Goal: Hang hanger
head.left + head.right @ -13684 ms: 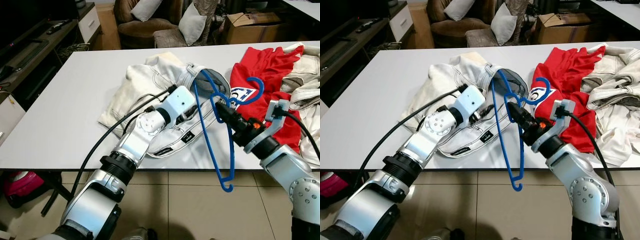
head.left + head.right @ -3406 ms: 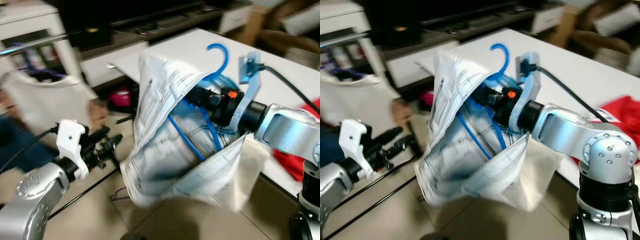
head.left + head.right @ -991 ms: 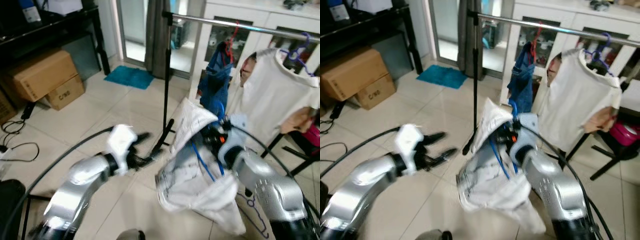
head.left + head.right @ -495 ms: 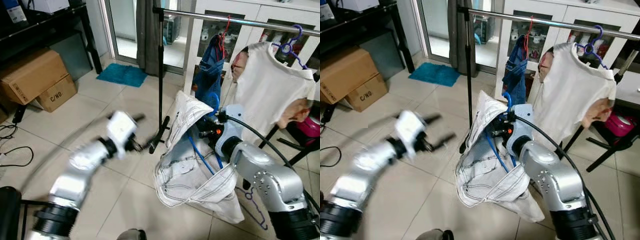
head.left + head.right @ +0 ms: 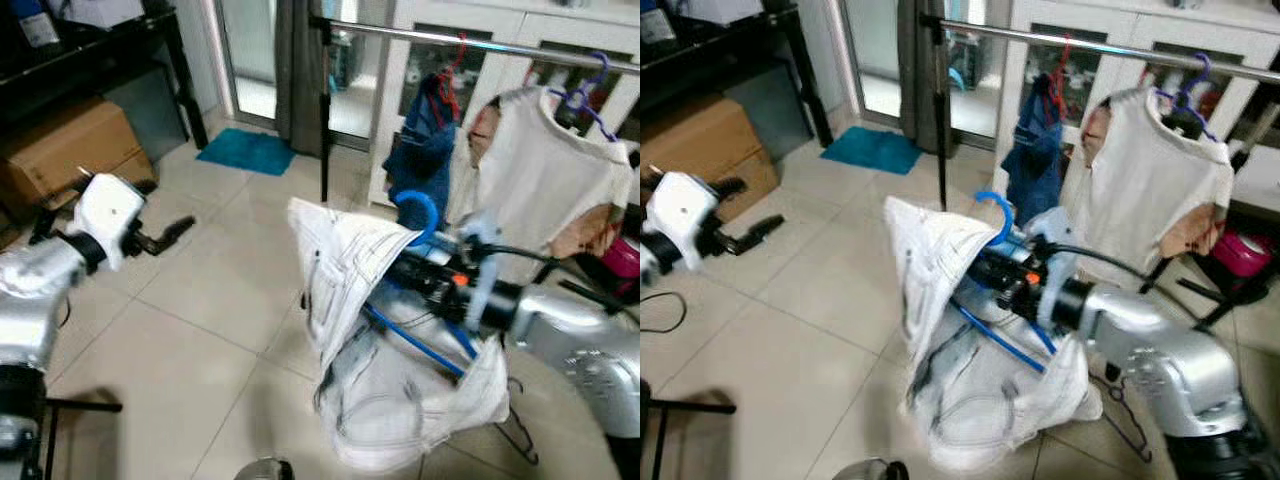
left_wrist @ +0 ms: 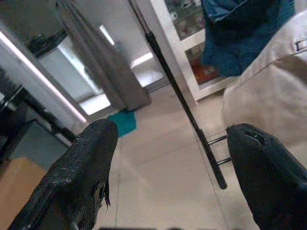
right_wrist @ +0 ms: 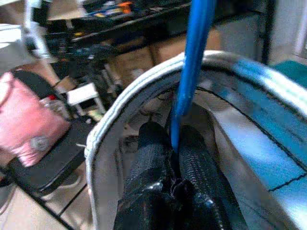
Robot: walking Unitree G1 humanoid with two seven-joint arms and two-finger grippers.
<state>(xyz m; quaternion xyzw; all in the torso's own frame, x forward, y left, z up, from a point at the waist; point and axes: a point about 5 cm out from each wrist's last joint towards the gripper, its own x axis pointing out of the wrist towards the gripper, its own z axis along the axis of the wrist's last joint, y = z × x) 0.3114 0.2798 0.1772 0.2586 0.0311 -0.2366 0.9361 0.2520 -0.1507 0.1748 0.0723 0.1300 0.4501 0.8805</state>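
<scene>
Hanger: blue hanger [image 5: 420, 212] is being carried in the air over the tiled floor [image 5: 200, 300], its hook curling up above the right fingers, its bars slanting down below them inside the garment.
Right gripper: right gripper [image 7: 171, 143] is reaching forward, its fingers [image 7: 149, 158] pinching the hanger's blue stem between them.
Garment: white garment [image 5: 350, 300] is draping over the hanger, hanging down around and below the right fingers.
Rack: metal rail [image 5: 1090, 45] is running above and beyond the right fingers, with its dark upright pole [image 5: 324, 110] standing on the floor.
Hung clothes: blue garment [image 5: 1032, 160] and cream shirt [image 5: 1140, 190] are hanging from the rail behind the right fingers.
Left gripper: left gripper [image 5: 165, 234] is hovering well apart from the hanger, its fingers [image 6: 91, 158] spread wide, pointing toward the pole.
Background: cardboard box [image 5: 70, 150] is sitting on the floor beyond the left fingers.
</scene>
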